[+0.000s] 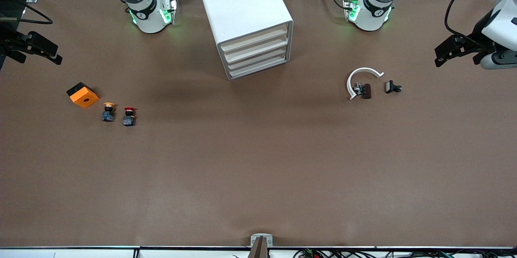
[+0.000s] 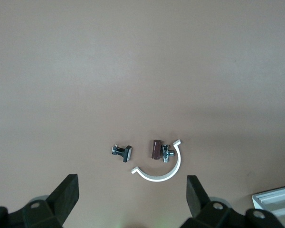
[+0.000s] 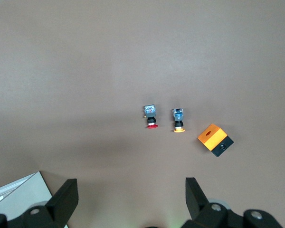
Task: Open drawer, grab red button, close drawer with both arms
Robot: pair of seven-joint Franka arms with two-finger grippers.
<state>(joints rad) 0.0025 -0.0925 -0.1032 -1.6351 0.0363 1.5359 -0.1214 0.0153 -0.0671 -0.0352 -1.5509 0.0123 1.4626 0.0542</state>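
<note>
All three cream-slat drawers (image 1: pixel 258 54) in the white boxy cabinet (image 1: pixel 241 5) sit closed. The tiny red-capped push button (image 1: pixel 129 116) lies toward the right arm's end, beside an orange-yellow-capped twin (image 1: pixel 108 112) that could be mistaken for it; its long axis runs cap-end toward the robots. Left gripper (image 2: pixel 132 199) and right gripper (image 3: pixel 131 199) wait spread wide, empty.

Left gripper (image 2: pixel 133 197), jaws apart, above a white clip (image 2: pixel 162 172).

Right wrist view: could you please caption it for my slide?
Open right gripper above red-capped button, yellow-capped button and orange cube.
</note>
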